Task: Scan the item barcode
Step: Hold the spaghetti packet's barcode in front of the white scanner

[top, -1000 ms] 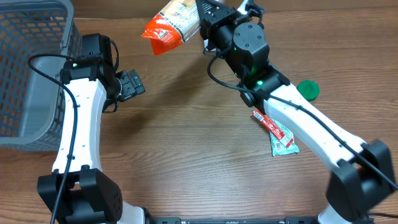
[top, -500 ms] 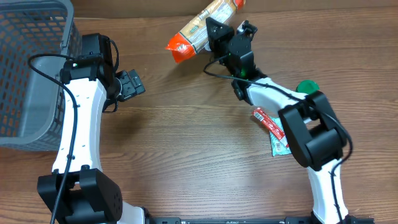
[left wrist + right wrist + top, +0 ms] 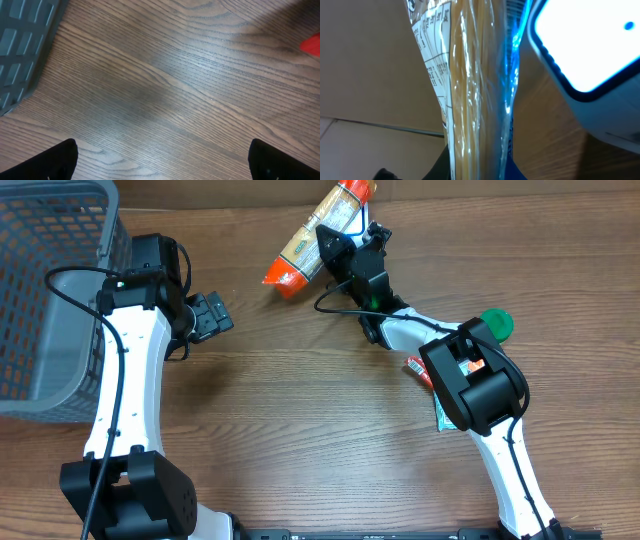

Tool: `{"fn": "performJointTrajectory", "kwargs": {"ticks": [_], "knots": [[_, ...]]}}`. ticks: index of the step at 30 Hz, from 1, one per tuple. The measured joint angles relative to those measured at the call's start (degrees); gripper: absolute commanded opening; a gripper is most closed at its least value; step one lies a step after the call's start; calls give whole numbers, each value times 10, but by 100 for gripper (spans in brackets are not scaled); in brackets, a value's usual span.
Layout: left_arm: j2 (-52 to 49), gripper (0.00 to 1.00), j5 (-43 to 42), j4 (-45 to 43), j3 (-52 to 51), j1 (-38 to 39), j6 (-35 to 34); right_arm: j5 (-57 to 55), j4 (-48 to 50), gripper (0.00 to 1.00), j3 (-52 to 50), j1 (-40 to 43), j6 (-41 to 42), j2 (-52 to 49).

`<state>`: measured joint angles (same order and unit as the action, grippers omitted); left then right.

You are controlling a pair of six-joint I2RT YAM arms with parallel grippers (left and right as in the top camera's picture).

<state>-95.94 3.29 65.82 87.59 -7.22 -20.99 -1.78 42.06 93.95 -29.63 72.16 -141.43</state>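
your right hand [image 3: 332,245] is clamped on the pasta packet [image 3: 303,252] at the far edge of the tabletop [image 3: 300,410], fingers closed around its middle; the packet lies slanted in the overhead view, its orange end nearer the centre and its other end towards the back wall; whether that orange end touches the wood you cannot tell from above; in the right wrist view the packet [image 3: 470,90] runs upright through the frame, clear film over pale strands, a printed label on its left side and a blue seam on its right, with a white rounded body [image 3: 585,45] carrying a small blue dot just beside it; your left hand [image 3: 215,315] hangs well apart from the packet with its fingers [image 3: 55,160] spread wide and nothing between them, near the grey basket [image 3: 50,300]; a green lid [image 3: 497,325] and a red sachet [image 3: 418,367] lie on the right, the sachet partly under the right arm.
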Motion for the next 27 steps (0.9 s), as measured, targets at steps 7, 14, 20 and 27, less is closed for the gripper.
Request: {"fn": "performJointTrajectory", "kwargs": {"ticks": [7, 14, 20, 27], "knots": [[0, 100, 0, 0, 0, 0, 0, -1, 16, 4, 11, 0, 12, -11], [0, 100, 0, 0, 0, 0, 0, 1, 21, 4, 13, 0, 19, -46], [0, 100, 0, 0, 0, 0, 0, 2, 31, 4, 15, 0, 21, -55], [0, 100, 0, 0, 0, 0, 0, 16, 105, 4, 16, 0, 28, -56]]}}
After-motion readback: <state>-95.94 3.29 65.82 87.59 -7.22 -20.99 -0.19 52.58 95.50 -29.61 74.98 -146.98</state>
